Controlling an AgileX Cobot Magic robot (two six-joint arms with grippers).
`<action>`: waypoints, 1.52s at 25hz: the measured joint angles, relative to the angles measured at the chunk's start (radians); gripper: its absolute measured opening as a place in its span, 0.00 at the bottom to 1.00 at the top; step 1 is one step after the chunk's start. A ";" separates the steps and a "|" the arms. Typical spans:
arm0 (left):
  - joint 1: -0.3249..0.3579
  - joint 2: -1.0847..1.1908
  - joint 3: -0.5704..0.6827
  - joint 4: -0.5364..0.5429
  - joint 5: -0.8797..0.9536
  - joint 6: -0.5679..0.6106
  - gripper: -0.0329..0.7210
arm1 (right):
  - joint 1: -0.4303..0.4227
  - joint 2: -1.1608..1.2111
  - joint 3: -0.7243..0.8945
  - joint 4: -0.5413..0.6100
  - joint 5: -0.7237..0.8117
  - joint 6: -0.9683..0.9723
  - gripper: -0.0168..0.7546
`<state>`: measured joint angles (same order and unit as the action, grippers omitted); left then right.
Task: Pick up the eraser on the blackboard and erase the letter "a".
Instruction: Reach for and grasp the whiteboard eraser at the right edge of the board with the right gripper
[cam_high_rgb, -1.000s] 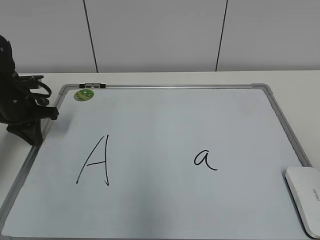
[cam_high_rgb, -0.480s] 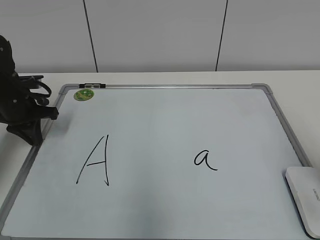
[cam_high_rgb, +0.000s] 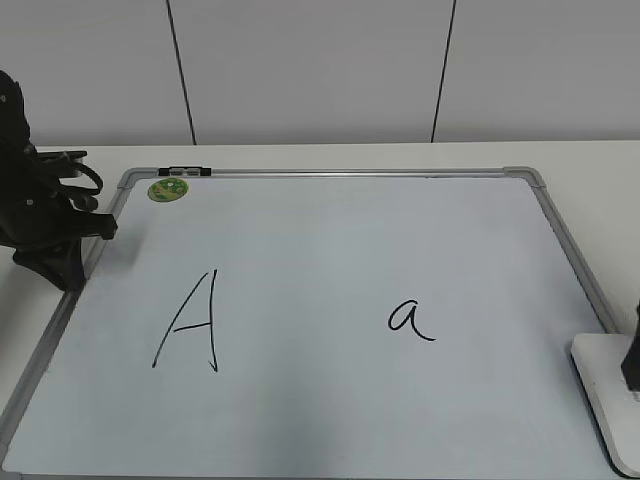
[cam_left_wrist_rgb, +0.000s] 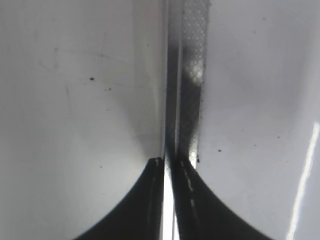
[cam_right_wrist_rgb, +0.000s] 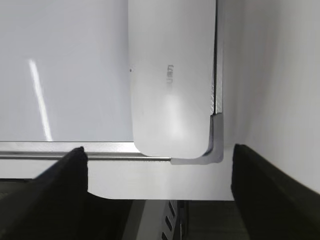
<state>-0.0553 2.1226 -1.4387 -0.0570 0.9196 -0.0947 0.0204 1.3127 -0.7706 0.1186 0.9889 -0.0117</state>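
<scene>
Right wrist view shows the right tool (cam_right_wrist_rgb: 157, 160) spread wide, its two dark fingers (cam_right_wrist_rgb: 50, 190) either side of the eraser (cam_right_wrist_rgb: 170, 80), which lies on the blackboard's (cam_high_rgb: 330, 250) corner, one end over the grey corner cap (cam_right_wrist_rgb: 212, 145). The fingers do not seem to touch the eraser yet. In the exterior view the eraser (cam_high_rgb: 610, 395) sits at the board's lower right edge, well apart from the letter "a" (cam_high_rgb: 410, 320) and farther still from the capital "A" (cam_high_rgb: 190, 320); a round green magnet (cam_high_rgb: 168, 189) sits at the far left corner. The left tool (cam_left_wrist_rgb: 167, 165) is nearly closed with the board's left frame pinched between its tips.

The step in hand looks like the approach to grasp the eraser. Next it likely needs to descend, straddle the eraser's sides and close, taking care not to push it off the table (cam_high_rgb: 300, 155).

Compared with half a second ago, a dark part of the right arm (cam_high_rgb: 632, 350) has entered above the eraser; everything else is unchanged
</scene>
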 joint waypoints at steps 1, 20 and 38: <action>0.000 0.000 0.000 0.000 0.000 0.000 0.10 | 0.006 0.012 0.000 0.000 -0.008 -0.003 0.89; 0.000 0.000 0.000 -0.002 0.000 0.000 0.12 | 0.046 0.282 -0.005 -0.065 -0.224 0.089 0.88; 0.000 0.000 0.000 -0.004 0.000 0.000 0.12 | 0.046 0.326 -0.005 -0.092 -0.244 0.106 0.71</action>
<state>-0.0553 2.1226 -1.4387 -0.0614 0.9196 -0.0947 0.0664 1.6390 -0.7758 0.0269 0.7453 0.0947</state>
